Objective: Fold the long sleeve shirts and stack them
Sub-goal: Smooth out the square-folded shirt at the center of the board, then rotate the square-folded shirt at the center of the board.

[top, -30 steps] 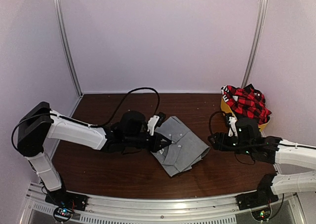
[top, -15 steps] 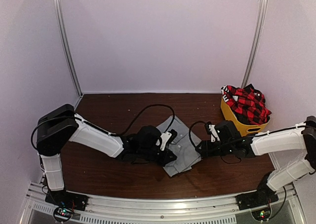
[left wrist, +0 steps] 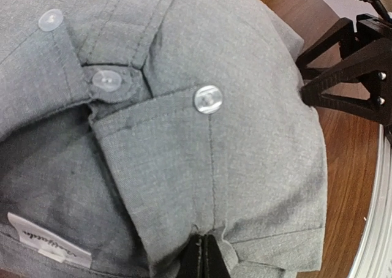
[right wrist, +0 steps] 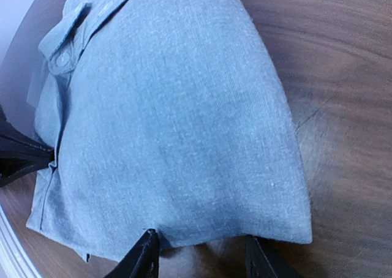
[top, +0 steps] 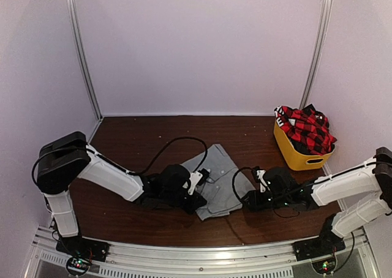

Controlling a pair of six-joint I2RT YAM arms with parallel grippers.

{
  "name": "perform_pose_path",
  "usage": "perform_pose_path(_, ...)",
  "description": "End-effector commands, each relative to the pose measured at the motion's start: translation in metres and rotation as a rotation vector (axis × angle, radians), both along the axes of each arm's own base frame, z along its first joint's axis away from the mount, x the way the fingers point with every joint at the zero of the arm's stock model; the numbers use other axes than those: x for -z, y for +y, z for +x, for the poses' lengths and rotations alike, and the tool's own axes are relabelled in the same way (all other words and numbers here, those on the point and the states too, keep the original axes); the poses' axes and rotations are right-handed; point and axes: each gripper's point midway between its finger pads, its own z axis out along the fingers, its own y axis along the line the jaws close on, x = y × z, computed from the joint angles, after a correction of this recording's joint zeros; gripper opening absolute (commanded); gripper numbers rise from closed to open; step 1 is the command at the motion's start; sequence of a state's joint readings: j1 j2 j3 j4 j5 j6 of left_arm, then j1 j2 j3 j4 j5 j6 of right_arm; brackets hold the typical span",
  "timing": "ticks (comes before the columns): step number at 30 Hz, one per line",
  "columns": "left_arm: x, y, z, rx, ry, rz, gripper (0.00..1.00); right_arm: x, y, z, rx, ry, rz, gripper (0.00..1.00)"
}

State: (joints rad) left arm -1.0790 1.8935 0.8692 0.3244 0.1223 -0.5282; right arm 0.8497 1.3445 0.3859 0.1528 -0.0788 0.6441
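Grey button-front shirt (top: 219, 179) lies partly folded on the brown table (top: 141, 137), low in the centre of the top view, between your two arms. Its buttons and collar label fill the left wrist view.

Your left gripper (left wrist: 203, 256) has its fingers pressed together on a pucker of cloth at the shirt's near-left edge, so it is pinching the fabric. Your right gripper (right wrist: 199, 253) has its fingers spread, with the shirt's right-hand folded edge lying just at and between the tips. Nothing is clamped there as far as you can see.

A second ago your right arm was just off the shirt's right edge. It has since come down from above to meet the cloth. Your left arm has also drawn down and inward, and the shirt still looks about as wide and flat as it did.

You seem to be mid-fold, with both sides nearly secured. The next move likely calls for closing the right fingers on that edge before lifting, or the fold may slide open.

The red-and-black plaid shirt (top: 306, 130) sits heaped in the tub at the right, not yet folded, so the stack is not begun
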Motion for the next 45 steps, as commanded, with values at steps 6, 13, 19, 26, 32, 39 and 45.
perform_pose_path(6, -0.011, 0.031, -0.002, 0.022, -0.098, 0.085, 0.00, -0.069, -0.002, -0.005, 0.003, -0.115, 0.112, 0.57)
perform_pose_path(13, -0.032, 0.040, 0.001, 0.019, -0.162, 0.100, 0.00, -0.120, 0.006, 0.012, -0.014, -0.223, 0.101, 0.66)
perform_pose_path(19, -0.065, 0.032, -0.002, 0.009, -0.171, -0.052, 0.00, -0.122, 0.028, 0.051, -0.016, -0.267, 0.048, 0.66)
perform_pose_path(26, -0.081, 0.039, -0.006, -0.065, -0.135, -0.193, 0.01, -0.086, 0.068, 0.099, -0.103, -0.219, 0.028, 0.63)
perform_pose_path(32, -0.071, 0.046, -0.002, -0.133, -0.095, -0.177, 0.01, -0.034, 0.076, 0.110, -0.119, -0.110, 0.029, 0.60)
perform_pose_path(39, -0.069, 0.066, 0.015, -0.300, -0.089, -0.148, 0.07, 0.006, 0.064, 0.092, -0.066, -0.024, 0.068, 0.60)
perform_pose_path(45, -0.072, 0.081, 0.018, -0.398, -0.027, -0.149, 0.15, -0.001, 0.043, 0.067, 0.118, 0.000, 0.140, 0.65)
